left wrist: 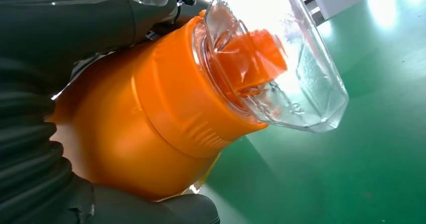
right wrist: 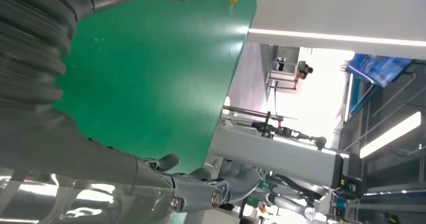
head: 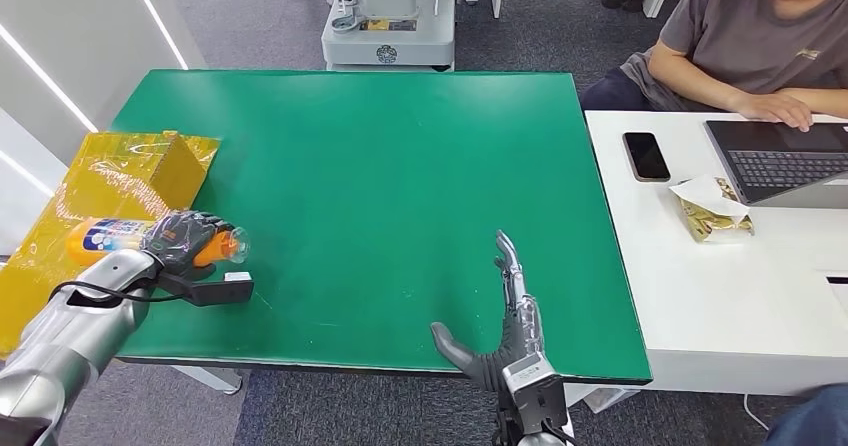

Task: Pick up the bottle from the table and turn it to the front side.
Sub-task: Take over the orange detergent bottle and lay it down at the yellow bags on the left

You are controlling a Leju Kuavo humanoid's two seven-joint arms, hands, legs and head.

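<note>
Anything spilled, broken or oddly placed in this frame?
Nothing stands out. The left hand holds the orange bottle on its side at the green table's left edge, its clear cap on and no liquid showing on the table. The right hand is open over the near edge.

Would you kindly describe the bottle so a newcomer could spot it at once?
Start at the green table and go to its left edge, beside the yellow box. There the left hand grips the bottle, lying sideways: orange body, clear cap.
</note>
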